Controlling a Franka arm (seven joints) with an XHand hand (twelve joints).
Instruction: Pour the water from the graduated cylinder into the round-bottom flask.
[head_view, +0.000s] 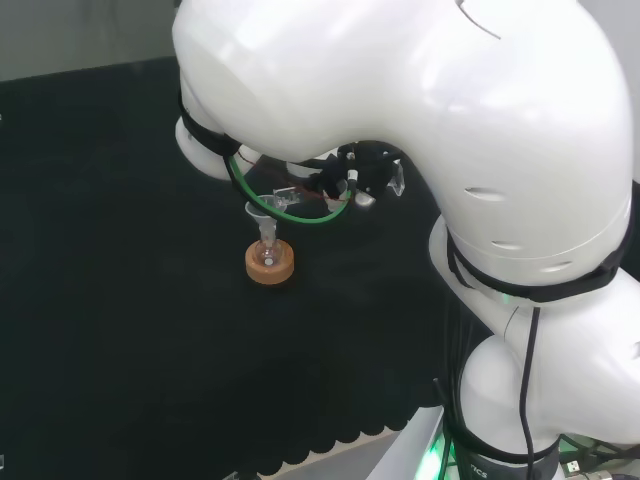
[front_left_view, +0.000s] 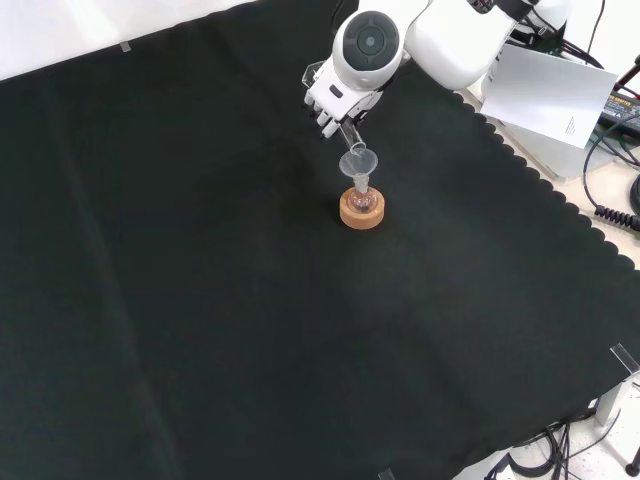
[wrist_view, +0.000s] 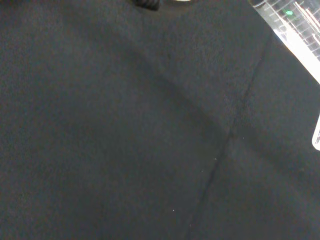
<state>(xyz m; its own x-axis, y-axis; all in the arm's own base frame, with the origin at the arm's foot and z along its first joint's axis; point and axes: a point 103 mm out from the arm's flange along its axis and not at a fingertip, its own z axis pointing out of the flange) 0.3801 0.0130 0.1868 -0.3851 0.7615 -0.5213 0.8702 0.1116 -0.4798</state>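
The robot hand (front_left_view: 330, 104) hangs above the round-bottom flask (front_left_view: 361, 199), its fingers curled around a clear tube that is probably the graduated cylinder (front_left_view: 349, 134), though the glass is hard to make out. The cylinder seems tilted, with its lower end toward the funnel (front_left_view: 358, 162) that sits in the flask's neck, just below the robot hand. The flask stands in a cork ring (front_left_view: 361, 211) on the tabletop (front_left_view: 200, 300).

The main risk, as a judgement, is that the water misses the funnel if the cylinder's lip is not over the bowl, or that the lip knocks the funnel and tips it out of the neck. The flask is light and only rests in the ring, so a push could upset it.

Around the flask the black cloth is free on every side. The scalloped edge (front_left_view: 545, 185) of the cloth is well apart from the robot hand, so there is open room to move.
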